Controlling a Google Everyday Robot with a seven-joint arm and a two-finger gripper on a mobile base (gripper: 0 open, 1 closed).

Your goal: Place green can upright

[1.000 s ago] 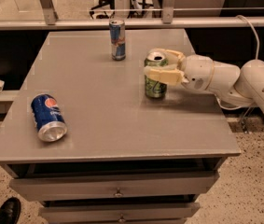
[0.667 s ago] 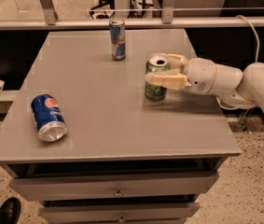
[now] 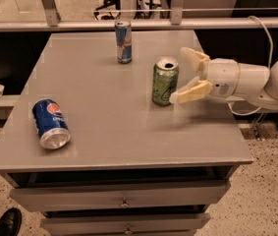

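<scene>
The green can stands upright on the grey table, right of the middle, its opened silver top facing up. My gripper is just to the right of the can, open, with its two pale yellow fingers spread wide. The fingers are apart from the can and hold nothing. The white arm reaches in from the right edge.
A blue Pepsi can lies on its side near the table's left front. A slim blue-and-silver can stands upright at the back. A metal rail runs behind the table. Drawers sit below the front edge.
My gripper was partly open around the green can earlier; now its fingers have opened wider and drawn back to the right, leaving the can standing upright on the table.
</scene>
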